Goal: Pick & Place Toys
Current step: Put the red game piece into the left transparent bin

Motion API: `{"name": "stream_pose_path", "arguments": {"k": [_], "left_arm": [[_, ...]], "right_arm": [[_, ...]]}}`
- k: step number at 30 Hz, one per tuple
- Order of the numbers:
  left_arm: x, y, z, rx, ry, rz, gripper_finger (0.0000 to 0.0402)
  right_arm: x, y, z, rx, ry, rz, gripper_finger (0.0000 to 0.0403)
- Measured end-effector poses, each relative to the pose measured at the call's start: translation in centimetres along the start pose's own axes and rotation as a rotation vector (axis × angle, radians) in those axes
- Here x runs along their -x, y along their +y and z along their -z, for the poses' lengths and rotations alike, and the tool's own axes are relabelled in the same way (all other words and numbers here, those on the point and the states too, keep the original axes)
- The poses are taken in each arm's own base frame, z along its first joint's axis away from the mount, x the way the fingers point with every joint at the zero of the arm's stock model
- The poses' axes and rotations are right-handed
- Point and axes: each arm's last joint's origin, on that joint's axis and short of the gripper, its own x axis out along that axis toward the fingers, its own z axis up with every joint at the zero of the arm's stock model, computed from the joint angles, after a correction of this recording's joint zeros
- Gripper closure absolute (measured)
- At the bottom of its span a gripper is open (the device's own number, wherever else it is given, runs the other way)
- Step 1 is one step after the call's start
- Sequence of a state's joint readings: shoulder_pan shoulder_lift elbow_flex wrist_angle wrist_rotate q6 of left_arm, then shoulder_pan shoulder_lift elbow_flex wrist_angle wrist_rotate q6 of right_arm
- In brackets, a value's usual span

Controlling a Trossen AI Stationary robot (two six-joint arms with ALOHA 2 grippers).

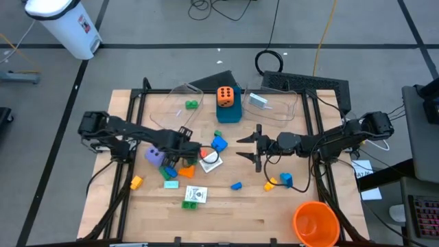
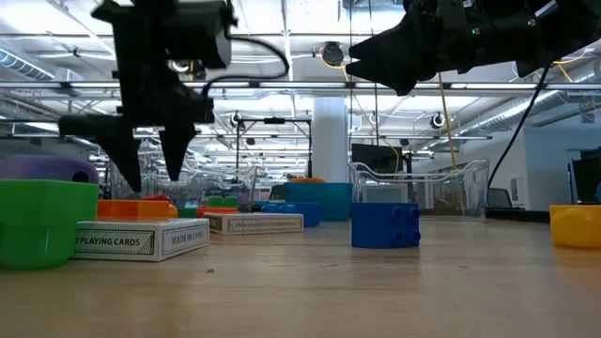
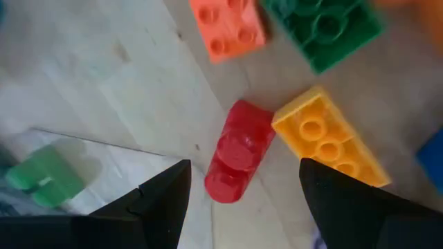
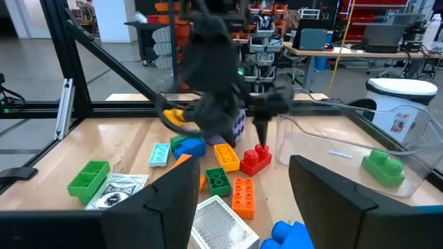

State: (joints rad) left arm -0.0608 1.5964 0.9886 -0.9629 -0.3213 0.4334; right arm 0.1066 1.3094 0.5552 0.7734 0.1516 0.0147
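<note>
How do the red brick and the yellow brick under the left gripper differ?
The red brick is narrower with rounded ends; the yellow brick is a longer, square-cornered block. The red brick lies between the open left gripper fingers; the yellow lies off to one side. The red rests studs-up and the yellow upside down, touching.

The left gripper [image 1: 194,152] is hanging just above a brick [image 3: 237,151] that is lying on the desk [image 1: 274,213] between its fingers [image 3: 156,200]. A longer brick [image 3: 331,143] is lying right beside that one, and two more bricks [image 3: 227,26] are sitting just past it. The right gripper [image 1: 248,145] is facing the left one, well apart, with a die [image 1: 226,95] sitting on a box [image 1: 230,113] beyond both.
</note>
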Motion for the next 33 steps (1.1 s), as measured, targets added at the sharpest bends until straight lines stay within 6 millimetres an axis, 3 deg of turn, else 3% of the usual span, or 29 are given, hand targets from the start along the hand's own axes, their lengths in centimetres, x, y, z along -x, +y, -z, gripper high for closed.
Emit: {"name": "stream_pose_path", "arguments": {"k": [9, 19, 33], "left_arm": [[-2.1, 1.9, 0.6, -0.023, 0.066, 0.041, 0.0128], [-2.2, 2.3, 0.1, -0.141, -0.049, 0.094, 0.0128], [-2.3, 2.4, 0.1, -0.153, -0.049, 0.091, 0.0129]], "right_arm": [[0.0, 0.0, 0.0, 0.006, 0.000, 0.000, 0.0189], [0.0, -0.1, 0.0, 0.012, 0.002, 0.005, 0.0189], [0.0, -0.1, 0.0, 0.012, 0.004, 0.005, 0.0192]]}}
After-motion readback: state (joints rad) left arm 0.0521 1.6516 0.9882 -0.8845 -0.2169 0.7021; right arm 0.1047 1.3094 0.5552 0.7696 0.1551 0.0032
